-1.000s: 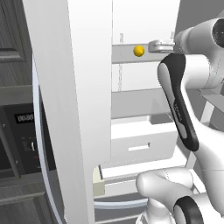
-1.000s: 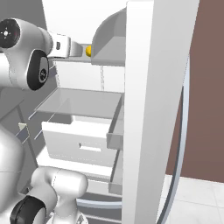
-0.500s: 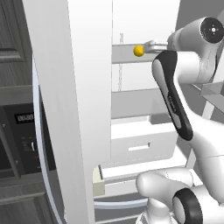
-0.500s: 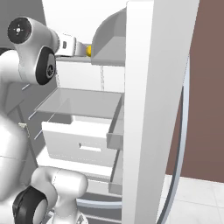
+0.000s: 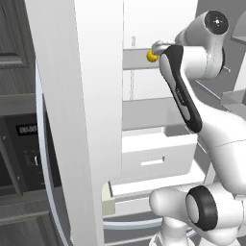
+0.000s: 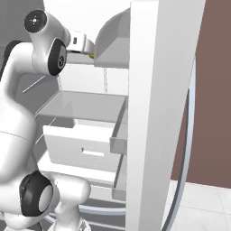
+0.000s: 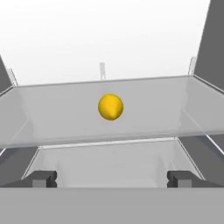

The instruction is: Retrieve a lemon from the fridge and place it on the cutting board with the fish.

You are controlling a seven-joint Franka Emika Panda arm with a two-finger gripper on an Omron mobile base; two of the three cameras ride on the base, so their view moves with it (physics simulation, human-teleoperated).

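The lemon [image 7: 110, 106], small, round and yellow, rests on a glass shelf [image 7: 157, 109] inside the open fridge [image 5: 91, 96]. In the left base view the lemon [image 5: 152, 56] sits around the middle of the shelf. My gripper [image 7: 111, 178] is open. Its two dark fingertips [image 7: 41, 178] stand wide apart, just short of the shelf edge. The lemon lies centred ahead of them, untouched. From the left the gripper [image 5: 156, 49] is right beside the lemon. From the right the gripper [image 6: 90, 48] reaches in beside a grey upper bin. The cutting board and the fish are out of view.
A white fridge drawer [image 5: 153, 153] is pulled out below the shelves, under a lower glass shelf [image 6: 85, 106]. The open fridge doors [image 6: 158, 113] flank the arm on both sides. A dark built-in microwave [image 5: 24, 153] is at the far left, a brown wall [image 6: 212, 90] at the right.
The arm has swung and carried the open gripper along the shelf, closer to the lemon. The lemon and the fridge have not moved.
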